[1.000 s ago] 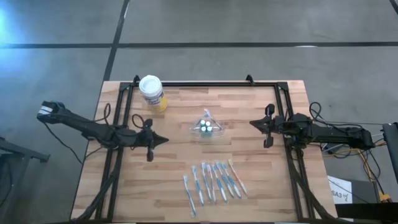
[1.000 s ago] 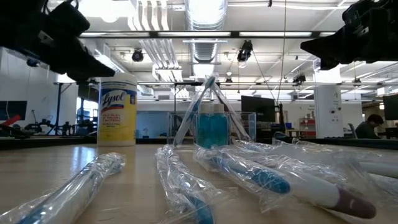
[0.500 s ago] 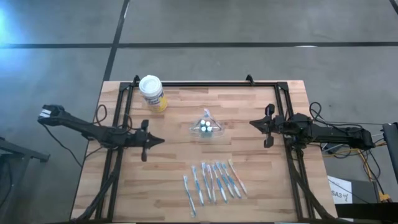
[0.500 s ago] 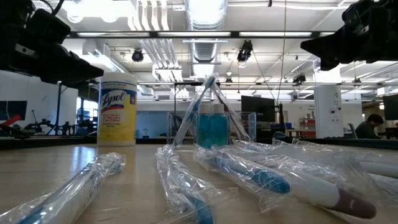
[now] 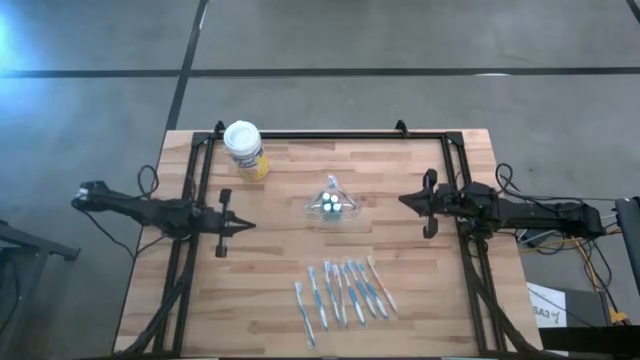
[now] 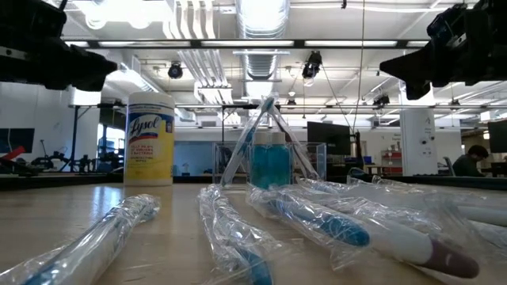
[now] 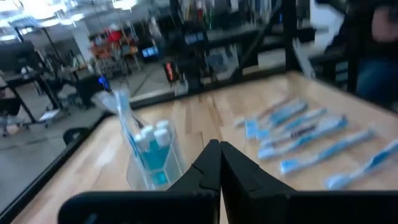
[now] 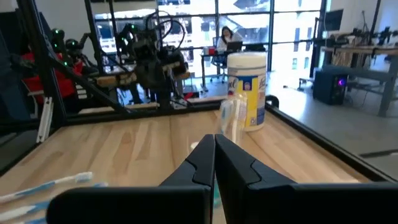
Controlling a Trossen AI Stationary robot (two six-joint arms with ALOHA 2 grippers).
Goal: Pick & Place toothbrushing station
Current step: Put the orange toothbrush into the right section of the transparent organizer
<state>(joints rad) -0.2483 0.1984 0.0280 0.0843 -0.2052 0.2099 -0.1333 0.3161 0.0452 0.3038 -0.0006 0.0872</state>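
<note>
The clear plastic holder (image 5: 331, 204) stands on the wooden table near its middle, with a wrapped toothbrush leaning in it and small white-capped pieces inside; it also shows as the holder (image 6: 270, 163) and the holder (image 7: 149, 155). Several wrapped blue, white and pink toothbrushes (image 5: 343, 292) lie side by side near the front edge. My left gripper (image 5: 250, 225) hovers shut at the table's left side, pointing level toward the holder. My right gripper (image 5: 403, 200) hovers shut at the right side, also pointing at the holder. Neither touches anything.
A yellow canister with a white lid (image 5: 245, 149) stands at the far left of the table. A black frame (image 5: 320, 134) runs along the table's far edge and down both sides. Bare wood lies between each gripper and the holder.
My left gripper has drawn back toward the table's left edge and rolled about its own axis, staying shut. My right gripper has kept its place. The holder and the toothbrushes have not moved.
</note>
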